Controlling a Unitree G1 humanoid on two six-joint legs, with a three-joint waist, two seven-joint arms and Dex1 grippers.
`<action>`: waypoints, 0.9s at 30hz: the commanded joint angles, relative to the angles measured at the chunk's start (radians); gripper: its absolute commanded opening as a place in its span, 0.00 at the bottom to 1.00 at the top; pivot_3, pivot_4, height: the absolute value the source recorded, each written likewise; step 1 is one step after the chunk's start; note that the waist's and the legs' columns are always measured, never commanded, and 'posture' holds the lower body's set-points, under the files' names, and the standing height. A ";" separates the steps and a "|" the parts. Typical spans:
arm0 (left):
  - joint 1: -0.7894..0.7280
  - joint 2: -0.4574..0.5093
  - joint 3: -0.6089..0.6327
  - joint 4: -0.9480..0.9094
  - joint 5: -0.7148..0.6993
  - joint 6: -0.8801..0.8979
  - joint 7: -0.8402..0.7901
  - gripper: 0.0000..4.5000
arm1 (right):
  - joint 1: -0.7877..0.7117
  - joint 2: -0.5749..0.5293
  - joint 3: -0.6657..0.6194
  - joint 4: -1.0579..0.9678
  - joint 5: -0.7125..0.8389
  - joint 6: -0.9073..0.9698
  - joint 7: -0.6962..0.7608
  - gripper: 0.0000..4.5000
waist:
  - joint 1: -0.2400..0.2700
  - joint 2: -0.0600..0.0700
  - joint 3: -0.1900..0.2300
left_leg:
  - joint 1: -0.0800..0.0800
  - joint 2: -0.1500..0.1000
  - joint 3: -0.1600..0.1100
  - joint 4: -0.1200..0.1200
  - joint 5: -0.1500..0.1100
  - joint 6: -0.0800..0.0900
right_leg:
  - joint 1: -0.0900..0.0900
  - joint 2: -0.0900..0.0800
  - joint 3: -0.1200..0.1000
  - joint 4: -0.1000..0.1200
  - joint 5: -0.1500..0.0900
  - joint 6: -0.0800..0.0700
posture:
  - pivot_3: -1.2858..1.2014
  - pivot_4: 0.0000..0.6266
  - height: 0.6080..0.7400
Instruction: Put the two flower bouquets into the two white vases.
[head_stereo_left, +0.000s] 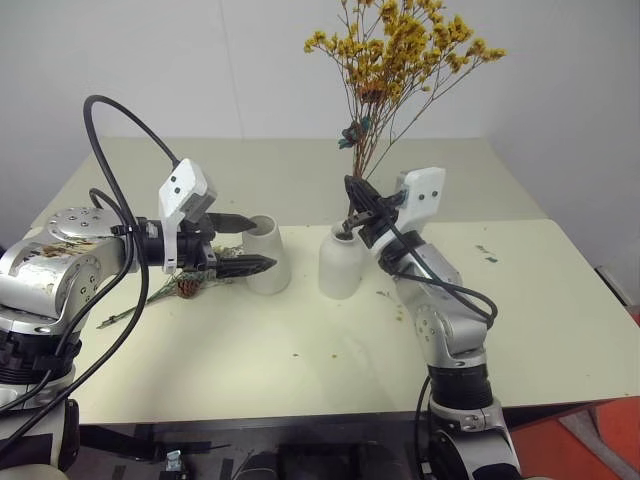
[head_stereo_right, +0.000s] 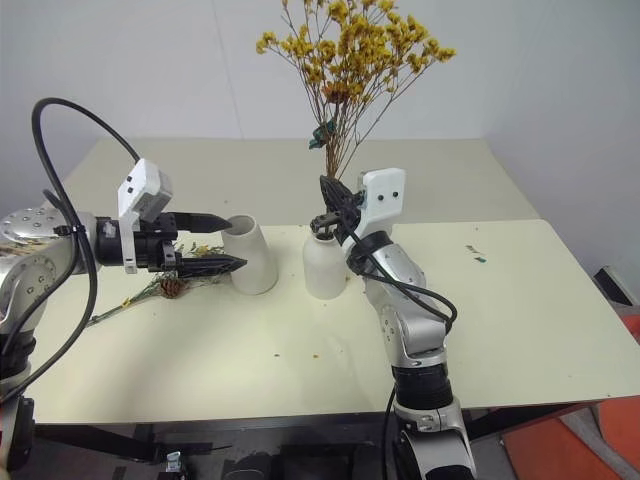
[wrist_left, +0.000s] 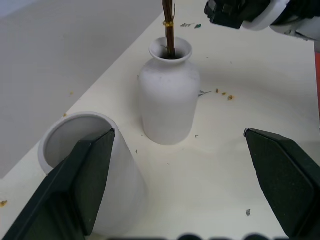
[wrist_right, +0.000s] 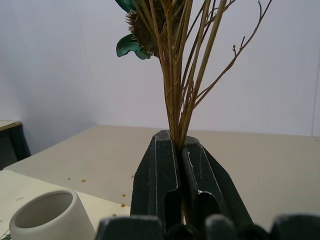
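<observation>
The yellow-orange bouquet (head_stereo_left: 400, 50) stands upright, and my right gripper (head_stereo_left: 352, 212) is shut on its thin brown stems (wrist_right: 180, 100) just above the bottle-shaped white vase (head_stereo_left: 340, 262). The stem ends reach down into that vase's narrow neck (wrist_left: 170, 50). The tapered wide-mouthed white vase (head_stereo_left: 268, 255) stands to its left, empty. My left gripper (head_stereo_left: 245, 243) is open and level beside this vase, with both fingers clear of its wall. The grey-green sprig bunch with the pine cone (head_stereo_left: 188, 287) lies flat on the table under my left gripper.
The cream table (head_stereo_left: 300, 350) carries scattered petal crumbs (wrist_left: 222, 93) near the bottle vase. Its front edge is close to me and a white wall stands behind it. A black cable (head_stereo_left: 110, 150) loops over my left arm.
</observation>
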 joint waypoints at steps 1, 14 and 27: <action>-0.011 0.004 0.037 -0.026 -0.017 -0.034 0.003 1.00 | 0.000 0.003 0.006 -0.033 -0.005 -0.032 -0.009 0.01 | 0.000 0.000 0.000 | 0.000 0.000 0.000 0.000 0.000 0.000 | 0.000 0.000 0.000 0.000 0.000 0.000 | 0.52 0.24 1.00; -0.019 -0.008 0.013 -0.008 -0.007 -0.057 -0.005 1.00 | 0.124 -0.068 0.041 -0.180 0.000 0.000 0.030 0.94 | 0.001 0.000 0.000 | 0.000 0.000 0.000 0.000 0.000 0.000 | 0.000 0.000 0.000 0.000 0.000 0.000 | 0.52 0.24 1.00; -0.027 -0.023 -0.010 0.013 0.017 -0.105 -0.006 1.00 | 0.331 -0.293 -0.022 -0.461 0.123 0.112 0.181 0.99 | 0.004 0.000 0.000 | 0.000 0.000 0.000 0.000 0.000 0.000 | 0.001 0.000 0.000 -0.001 -0.002 0.002 | 0.52 0.24 1.00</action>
